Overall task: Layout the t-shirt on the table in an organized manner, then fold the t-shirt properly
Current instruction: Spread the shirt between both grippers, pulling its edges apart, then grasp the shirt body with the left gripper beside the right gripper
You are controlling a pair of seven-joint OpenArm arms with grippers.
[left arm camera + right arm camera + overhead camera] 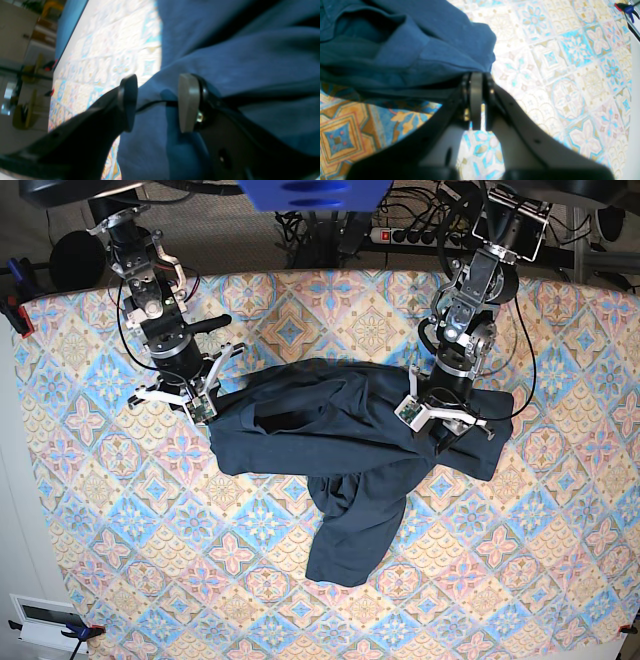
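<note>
The dark navy t-shirt [340, 440] lies crumpled across the middle of the patterned table [150, 560], one part trailing toward the front. My right gripper [205, 402] is at the shirt's left edge. In the right wrist view this gripper [477, 75] is shut on a bunched corner of the t-shirt [395, 50], well above the table [570, 75]. My left gripper [440, 420] rests over the shirt's right side. In the left wrist view this gripper [158, 80] has its jaws apart, with folds of the t-shirt [250, 62] under and between them and the table [112, 50] beyond.
Clamps [15, 310] hold the table cloth at the left edge, and one clamp [626, 8] shows in the right wrist view. A power strip [410, 235] and cables lie behind the table. A white box [45, 615] sits at the front left corner.
</note>
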